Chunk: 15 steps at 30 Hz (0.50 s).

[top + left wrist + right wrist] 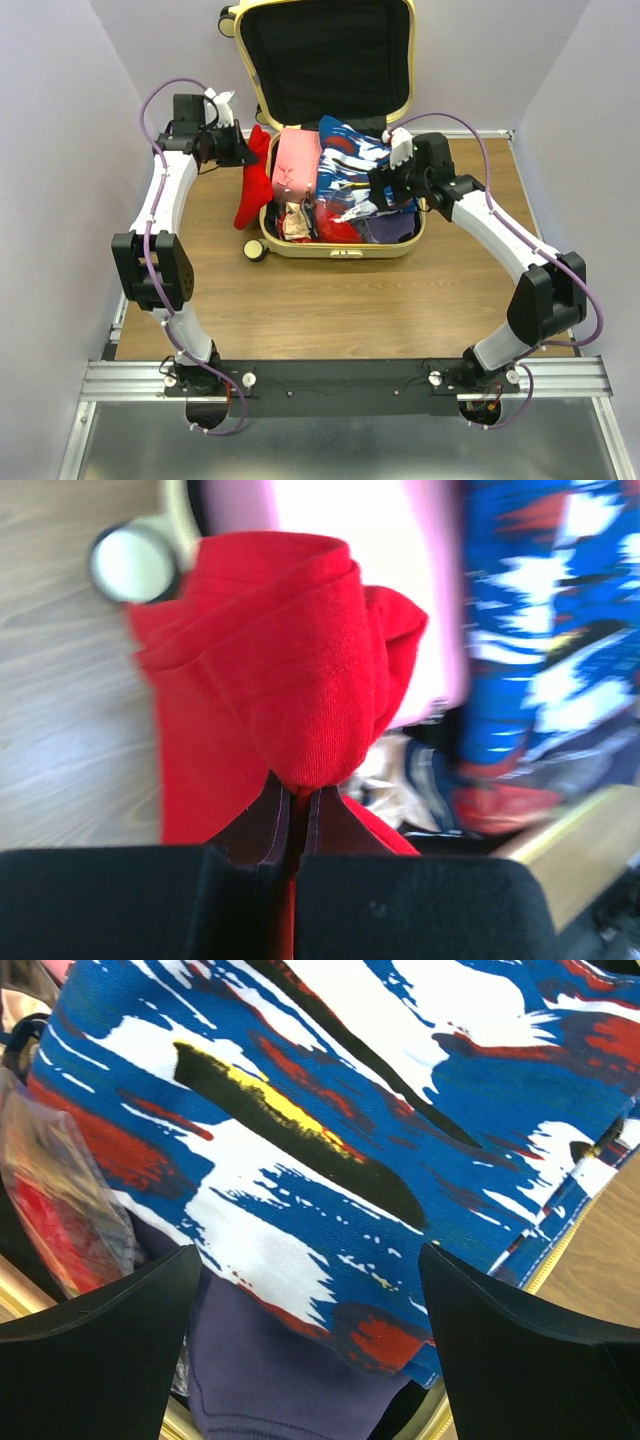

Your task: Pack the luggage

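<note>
Luggage [335, 249]: pale-yellow hard shell lying open toward the rear middle of the wooden table [350, 305], with its lid standing upright and showing black lining (the biggest thing in view).
Contents: a pink pouch [296, 165] on the left; a blue, white and red patterned fabric [300, 1110] heaped on the right; a navy garment [270, 1380] beneath it; a clear plastic bag [60, 1210] beside them.
Left gripper [297, 800]: jaws pinched together on a fold of the red garment [290, 670], near the case's left rear corner.
Red garment: bunched and hanging along the outside of the left wall, with its lower end near the front-left wheel [254, 251].
Right gripper [310, 1300]: fingers spread wide and holding nothing, poised over the patterned fabric (I cannot tell whether they touch it).
</note>
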Each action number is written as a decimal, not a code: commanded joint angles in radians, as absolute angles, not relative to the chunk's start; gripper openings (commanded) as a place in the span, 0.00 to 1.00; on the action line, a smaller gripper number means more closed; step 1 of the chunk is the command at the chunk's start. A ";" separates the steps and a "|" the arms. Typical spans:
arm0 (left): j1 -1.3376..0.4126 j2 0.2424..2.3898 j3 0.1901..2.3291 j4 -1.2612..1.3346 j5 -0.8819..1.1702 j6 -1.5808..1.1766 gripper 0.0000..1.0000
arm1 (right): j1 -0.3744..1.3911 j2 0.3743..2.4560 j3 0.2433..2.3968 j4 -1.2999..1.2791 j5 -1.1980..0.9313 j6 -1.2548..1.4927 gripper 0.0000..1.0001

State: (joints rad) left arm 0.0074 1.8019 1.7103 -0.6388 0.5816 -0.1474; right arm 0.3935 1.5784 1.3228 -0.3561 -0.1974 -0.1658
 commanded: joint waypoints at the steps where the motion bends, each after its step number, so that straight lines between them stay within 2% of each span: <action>1: -0.072 1.793 1.838 -0.637 0.726 -0.195 0.00 | 0.376 1.559 1.308 -0.371 -0.161 -0.169 0.99; 6: -0.162 1.827 1.933 -0.620 0.712 -0.221 0.00 | 0.344 1.569 1.328 -0.370 -0.152 -0.144 0.99; 15: -0.354 1.927 1.956 -0.500 0.609 -0.350 0.00 | 0.304 1.557 1.330 -0.376 -0.135 -0.143 1.00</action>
